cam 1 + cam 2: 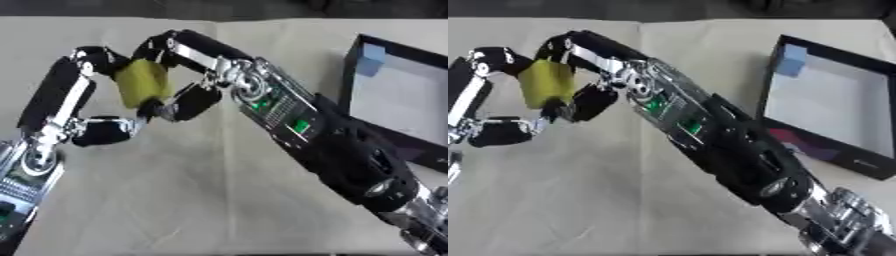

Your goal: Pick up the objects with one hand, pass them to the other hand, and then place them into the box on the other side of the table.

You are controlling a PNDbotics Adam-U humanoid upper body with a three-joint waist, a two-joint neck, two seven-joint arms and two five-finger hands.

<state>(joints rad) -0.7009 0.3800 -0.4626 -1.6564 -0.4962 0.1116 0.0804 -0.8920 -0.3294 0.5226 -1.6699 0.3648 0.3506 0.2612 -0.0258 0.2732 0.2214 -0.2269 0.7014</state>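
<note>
Right hand [188,75] and left hand [87,95] both curl round the yellow-green block [143,82], held above the table [175,190] at its left side.

Fingers of both close on the block at once, mid-handover by the look of it; if the left lets go before the right has it seated, the block would likely drop and miss the black box [398,95] well apart at the right. The block is roughly a cube, near upright, top tilted slightly left.
</note>
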